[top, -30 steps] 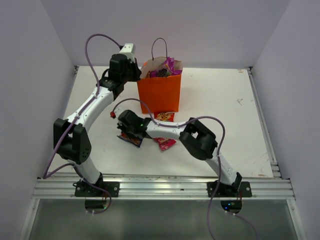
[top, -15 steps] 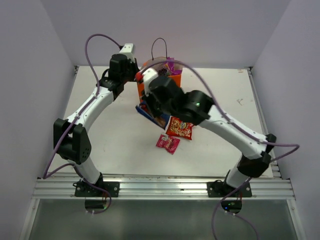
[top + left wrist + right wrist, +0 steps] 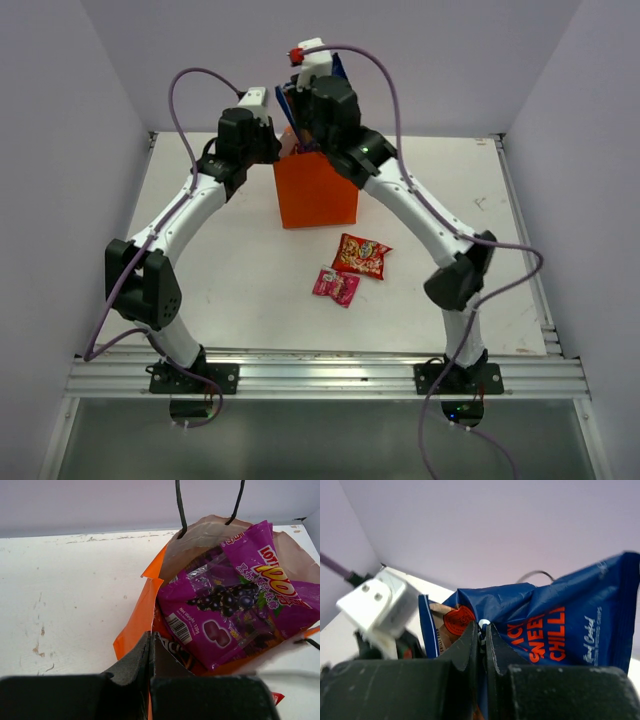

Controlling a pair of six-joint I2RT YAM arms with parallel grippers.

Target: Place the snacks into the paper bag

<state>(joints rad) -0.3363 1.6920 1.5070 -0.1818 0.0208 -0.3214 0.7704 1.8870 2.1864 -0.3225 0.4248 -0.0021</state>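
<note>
The orange paper bag (image 3: 317, 192) stands upright at the back middle of the table. My left gripper (image 3: 272, 150) is shut on its left rim (image 3: 136, 627), holding the mouth apart. Inside lie a purple bag (image 3: 235, 602) and a dark packet partly hidden under it. My right gripper (image 3: 303, 130) hangs over the bag's mouth, shut on the top edge of a blue bag (image 3: 560, 630), which dangles below it. A red-yellow packet (image 3: 361, 256) and a small pink-red packet (image 3: 336, 286) lie flat on the table in front of the paper bag.
The bag's thin black handles (image 3: 180, 505) stick up at its far rim. The left arm's white wrist block (image 3: 377, 605) sits close beside the blue bag. White walls enclose the table on three sides, and a metal rail (image 3: 320, 375) runs along the near edge.
My right arm has lifted the blue bag off the table in front of the paper bag and carried it up and back over the bag's mouth. The left arm has not moved.
</note>
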